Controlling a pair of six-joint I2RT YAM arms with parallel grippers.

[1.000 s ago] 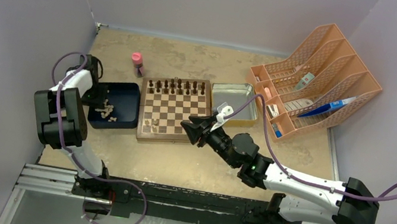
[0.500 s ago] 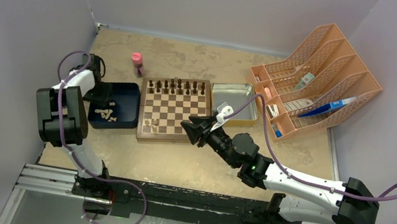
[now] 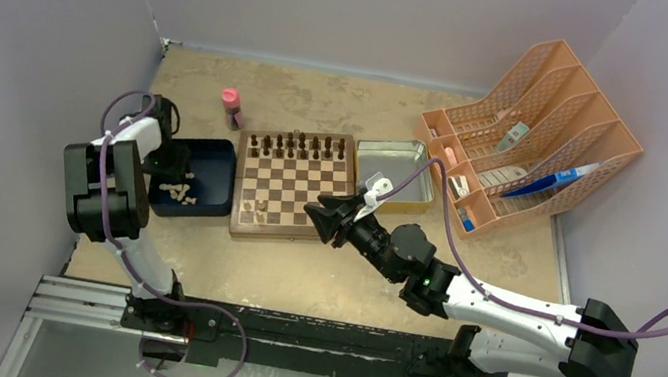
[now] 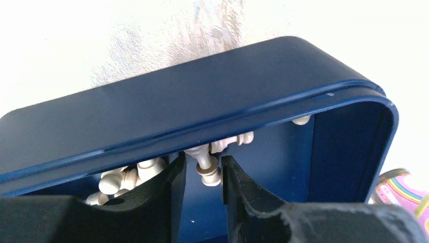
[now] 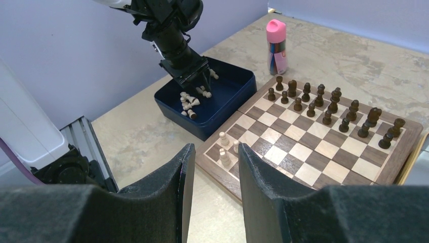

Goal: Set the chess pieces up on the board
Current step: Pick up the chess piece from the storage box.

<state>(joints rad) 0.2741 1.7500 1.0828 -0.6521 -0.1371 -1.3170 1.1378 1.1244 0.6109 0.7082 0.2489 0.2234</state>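
Board [image 3: 293, 187] mid-tabletop, square to the edges. Along its far edge, dark pieces [image 3: 301, 147] upright in two rows. Near its near-left corner, a few pale pieces [image 5: 223, 149], also upright. Other squares bare.

Just beside the board's left edge, tray [image 3: 216, 170] with a loose heap [image 3: 176, 190] of more pale figures lying on their sides. Down inside the tray, left gripper [image 4: 203, 167], fingers [image 4: 177, 177] set either side of one pale pawn [image 4: 208, 171] at the heap's edge. Not yet clamped on it, only closing around it.

Over the board's near edge, right of the middle, right gripper [image 3: 313, 218], released, with nothing between its fingers. Points toward the tray.

Just beside the board's right edge, tin [image 3: 394, 168], lid off. Beyond the board's far-left corner, pink-capped bottle [image 3: 230, 106], upright. At the tabletop's far-right corner, orange organizer [image 3: 543, 120] with a large blue-and-white object and small oddments in its slots.
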